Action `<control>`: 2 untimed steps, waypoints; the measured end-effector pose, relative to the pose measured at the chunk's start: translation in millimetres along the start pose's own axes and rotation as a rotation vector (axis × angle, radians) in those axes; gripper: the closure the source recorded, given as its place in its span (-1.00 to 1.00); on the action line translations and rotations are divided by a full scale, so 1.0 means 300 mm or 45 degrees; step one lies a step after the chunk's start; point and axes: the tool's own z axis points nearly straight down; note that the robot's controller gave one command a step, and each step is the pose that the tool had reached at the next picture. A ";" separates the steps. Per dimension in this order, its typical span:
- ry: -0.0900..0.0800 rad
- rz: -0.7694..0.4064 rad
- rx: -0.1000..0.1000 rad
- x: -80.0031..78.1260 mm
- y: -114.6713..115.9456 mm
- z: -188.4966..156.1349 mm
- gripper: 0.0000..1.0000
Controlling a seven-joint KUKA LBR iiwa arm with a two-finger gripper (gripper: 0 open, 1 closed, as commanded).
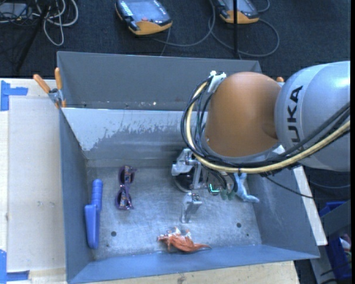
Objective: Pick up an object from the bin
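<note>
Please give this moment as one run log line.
gripper: low in grey metal bin, centre | nearest: orange crumpled thing by front wall, apart | left: purple plastic sunglasses; long blue plastic tool | grasp: cannot tell

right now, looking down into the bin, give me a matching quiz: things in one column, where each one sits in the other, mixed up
Things:
1 blue stick
2 purple glasses
3 orange toy
4 gripper

Places:
a by the bin wall at the view's bottom
b along the left wall
c mid-floor, under the arm
d just right of the blue stick

Pairs: 1-b, 2-d, 3-a, 4-c
</note>
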 end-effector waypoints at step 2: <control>-0.013 -0.135 0.000 0.057 -0.044 0.193 -1.00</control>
